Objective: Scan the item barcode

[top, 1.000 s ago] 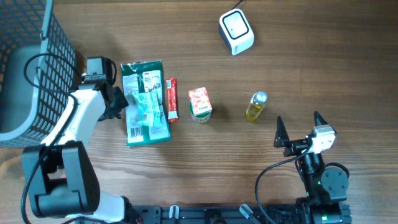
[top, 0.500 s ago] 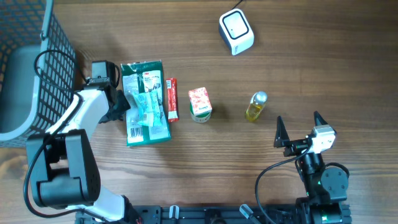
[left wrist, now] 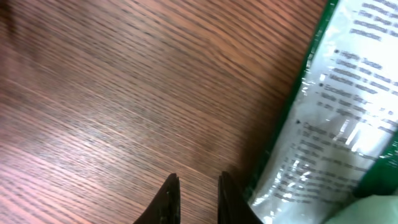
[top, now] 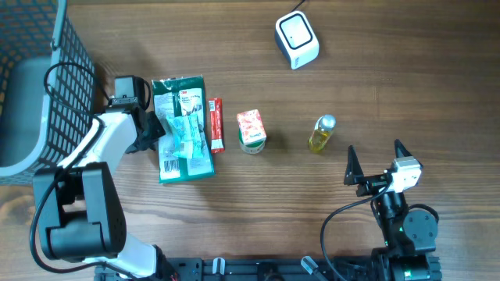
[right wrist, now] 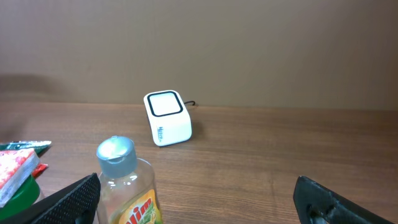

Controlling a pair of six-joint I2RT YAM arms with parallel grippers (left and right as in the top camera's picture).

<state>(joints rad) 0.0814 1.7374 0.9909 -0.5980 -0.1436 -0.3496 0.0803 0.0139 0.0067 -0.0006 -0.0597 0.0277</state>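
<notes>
Fingers (left wrist: pixel 169 200) of left gripper (left wrist: pixel 196 199) nearly closed, thin gap, holding nothing, tips over bare worktop (top: pixel 234 211) just beside green packet (top: pixel 181 129). Packet flat, toward worktop's left edge. Right gripper (top: pixel 374 154) wide open, empty, near front-right corner. Packet likely light, floppy, slippery film; pinch side seam, keep barcode face unfolded.

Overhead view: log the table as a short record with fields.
scanner: far side, right of centre
row, left to right: green packet, red stick, small carton, bottle
basket: left edge
left gripper: jaws shut, empty, beside the green packet
right gripper: jaws open, empty, near the bottle
</notes>
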